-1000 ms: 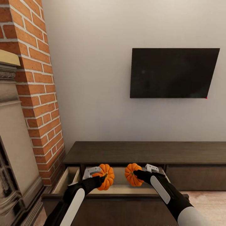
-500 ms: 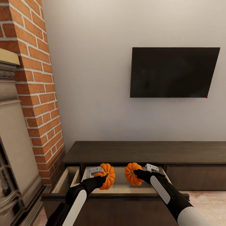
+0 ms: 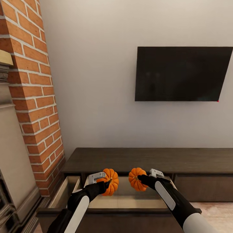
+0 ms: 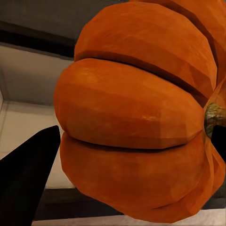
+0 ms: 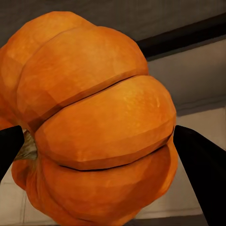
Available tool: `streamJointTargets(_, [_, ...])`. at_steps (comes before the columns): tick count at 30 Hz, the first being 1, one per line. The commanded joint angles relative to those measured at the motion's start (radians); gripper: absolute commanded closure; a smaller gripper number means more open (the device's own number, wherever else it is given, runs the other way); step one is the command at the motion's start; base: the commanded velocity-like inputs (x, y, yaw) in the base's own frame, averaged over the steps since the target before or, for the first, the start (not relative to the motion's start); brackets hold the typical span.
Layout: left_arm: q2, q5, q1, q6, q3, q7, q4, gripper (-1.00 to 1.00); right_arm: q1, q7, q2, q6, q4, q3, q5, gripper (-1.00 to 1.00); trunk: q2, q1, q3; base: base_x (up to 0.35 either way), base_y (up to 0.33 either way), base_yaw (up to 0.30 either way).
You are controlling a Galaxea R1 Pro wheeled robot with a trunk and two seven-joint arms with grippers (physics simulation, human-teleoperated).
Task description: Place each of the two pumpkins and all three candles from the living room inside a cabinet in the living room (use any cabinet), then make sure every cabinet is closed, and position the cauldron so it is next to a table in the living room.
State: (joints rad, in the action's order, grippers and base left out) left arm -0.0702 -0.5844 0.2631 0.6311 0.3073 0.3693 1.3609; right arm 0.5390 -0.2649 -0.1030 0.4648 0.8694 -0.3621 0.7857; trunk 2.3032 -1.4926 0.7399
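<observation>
Pale wall with a dark television — brick column left, perhaps a fireplace.

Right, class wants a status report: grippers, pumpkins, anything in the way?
Left gripper shut on left pumpkin. Right gripper shut on right pumpkin. Both pumpkins held over open cabinet drawer. Nothing blocking the drop.

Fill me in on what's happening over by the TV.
The robot is holding two pumpkins, one in each gripper. The left gripper grips one pumpkin, and the right gripper grips the other pumpkin. Both hang side by side above the open drawer of the dark wooden cabinet under the wall TV. Neither pumpkin has been set down in the drawer yet.
</observation>
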Motion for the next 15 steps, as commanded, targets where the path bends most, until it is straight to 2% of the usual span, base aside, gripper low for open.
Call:
streamJointTargets(1, [0.0, -0.009, 0.001, 0.002, 0.001, 0.011, 0.001, 1.0, 0.001, -0.01, -0.001, 0.001, 0.002, -0.005, 0.011, 1.0, 0.001, 0.0, 0.001, 0.146, 0.005, 0.0])
streamJointTargets(5, [0.001, -0.009, 0.001, 0.002, 0.0, 0.011, 0.001, 1.0, 0.001, -0.01, -0.001, 0.003, 0.001, -0.005, 0.013, 1.0, 0.001, 0.0, 0.001, 0.175, 0.014, 0.0])
streamJointTargets(11, [0.002, -0.009, 0.001, 0.002, 0.001, 0.011, 0.004, 1.0, 0.001, -0.008, 0.001, 0.014, -0.038, -0.013, 0.015, 1.0, 0.001, 0.0, 0.001, 0.037, 0.002, 0.0])
streamJointTargets(15, [0.002, -0.009, 0.001, 0.002, 0.001, 0.011, 0.004, 1.0, 0.002, -0.006, 0.027, 0.016, -0.09, -0.041, 0.013, 1.0, 0.022, -0.011, 0.011, 0.004, 0.0, 0.0])
